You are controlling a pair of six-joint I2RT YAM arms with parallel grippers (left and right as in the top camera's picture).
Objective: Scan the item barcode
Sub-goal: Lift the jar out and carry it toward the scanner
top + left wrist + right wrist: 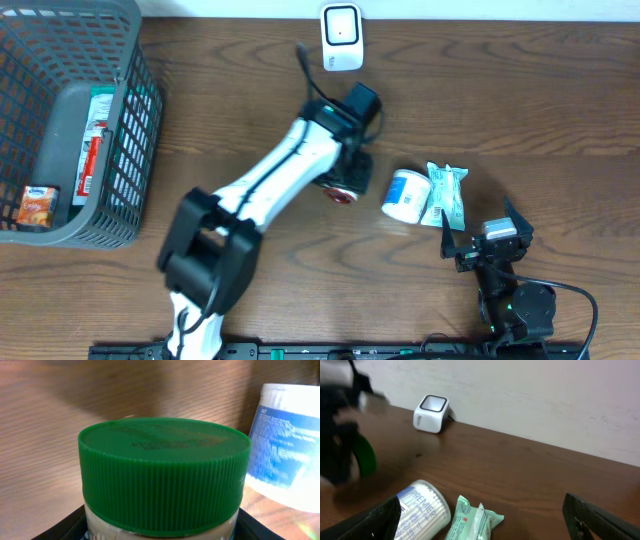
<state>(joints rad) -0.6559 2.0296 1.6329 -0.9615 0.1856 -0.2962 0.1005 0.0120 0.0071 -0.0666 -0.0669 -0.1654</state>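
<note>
The left gripper (347,178) is clamped on a green-lidded jar (165,475). The left wrist view shows the ribbed lid filling the frame, with the dark jaws pressing the jar's body on either side below it. The jar hangs near the middle of the desk (520,100), just beside a white tub with a blue label (405,195), which lies on its side. A green-and-white packet (446,195) touches the tub on its far side, toward the right edge.

The scanner (340,38), a small white box, stands at the middle of the desk's far edge, well apart from the jar. No barcode shows on the jar in any view, so which way its label faces cannot be told.

The right gripper (480,228) rests near the front right corner with its jaws spread wide and nothing between them. It points across the packet and tub toward the scanner.

As for progress, the pick-up looks done: one item is in hand and off the wood. What seems left for this jar is carrying it to the far edge and turning its code toward the scanner's window. The tub and packet lie untouched, probably waiting their turn. A grey basket (130,120) at the left edge holds a few packaged goods, though whether those are scanned cannot be judged.
</note>
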